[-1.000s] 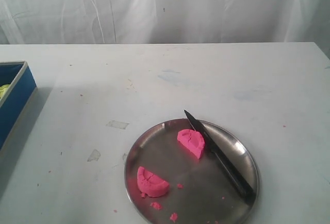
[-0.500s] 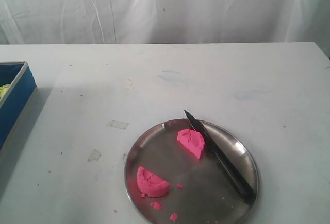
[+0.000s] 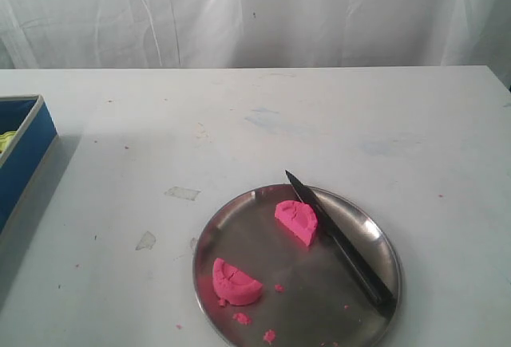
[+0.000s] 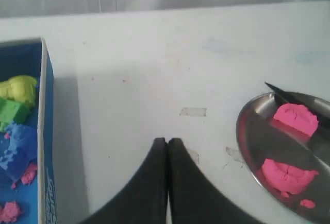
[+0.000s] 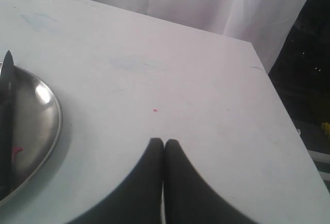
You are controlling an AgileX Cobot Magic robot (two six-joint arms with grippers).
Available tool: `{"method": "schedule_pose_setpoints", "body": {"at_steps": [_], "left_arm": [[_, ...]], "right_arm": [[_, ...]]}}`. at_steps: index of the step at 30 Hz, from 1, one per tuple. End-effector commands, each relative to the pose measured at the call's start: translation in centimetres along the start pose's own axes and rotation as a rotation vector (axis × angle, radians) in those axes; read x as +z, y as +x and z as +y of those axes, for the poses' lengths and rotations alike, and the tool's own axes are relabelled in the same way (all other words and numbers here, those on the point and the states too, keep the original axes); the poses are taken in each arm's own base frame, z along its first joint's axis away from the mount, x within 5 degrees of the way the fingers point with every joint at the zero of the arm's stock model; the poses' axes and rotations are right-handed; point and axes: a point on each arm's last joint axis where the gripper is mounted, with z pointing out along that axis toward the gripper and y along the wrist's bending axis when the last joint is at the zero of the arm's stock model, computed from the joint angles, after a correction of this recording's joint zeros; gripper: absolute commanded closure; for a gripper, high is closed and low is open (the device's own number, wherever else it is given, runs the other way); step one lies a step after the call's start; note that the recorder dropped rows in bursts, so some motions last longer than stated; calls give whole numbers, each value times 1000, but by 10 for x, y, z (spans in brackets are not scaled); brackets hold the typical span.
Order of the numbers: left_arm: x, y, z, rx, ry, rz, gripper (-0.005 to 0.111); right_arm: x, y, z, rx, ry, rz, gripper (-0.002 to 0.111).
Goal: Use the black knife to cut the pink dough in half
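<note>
Dough first: the pink dough (image 3: pixel 296 221) lies in two half-discs on the steel plate (image 3: pixel 255 243), well apart. One sits toward the far rim, the other toward the near-left rim with a few pink crumbs (image 3: pixel 242 318) beside it. The black knife (image 3: pixel 339 243) rests flat on the plate, its blade running along the far half's rounded side and its tip just over the rim. My left claw (image 4: pixel 167 140) and right claw (image 5: pixel 164 141) are both clenched on nothing, each above bare worktop (image 3: pixel 239 116). A blue box (image 3: pixel 24 147) sits at the worktop's left edge.
</note>
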Motion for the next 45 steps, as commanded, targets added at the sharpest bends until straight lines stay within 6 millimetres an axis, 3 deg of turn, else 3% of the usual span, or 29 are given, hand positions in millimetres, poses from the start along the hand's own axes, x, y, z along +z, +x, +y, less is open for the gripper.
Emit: {"method": "schedule_pose_setpoints", "body": {"at_steps": [1,7,11,16,18,25,45], "left_arm": [[-25,22,-7,45,11,-116,107],[-26,30,-6,124,-6,-93,107],[-10,46,9,210,-134,-84,107],[16,99,31,-21,-272,51,107],[22,116,33,-33,-273,103,107],[22,116,33,126,-269,131,107],[20,116,38,96,-359,132,107]], "right_arm": [[0,0,0,-1,7,-5,108],[0,0,0,-1,7,-5,108],[0,0,0,-1,7,-5,108],[0,0,0,-1,7,-5,108],[0,0,0,-1,7,-5,108],[0,0,0,-1,7,-5,108],[0,0,0,-1,7,-4,108]]}}
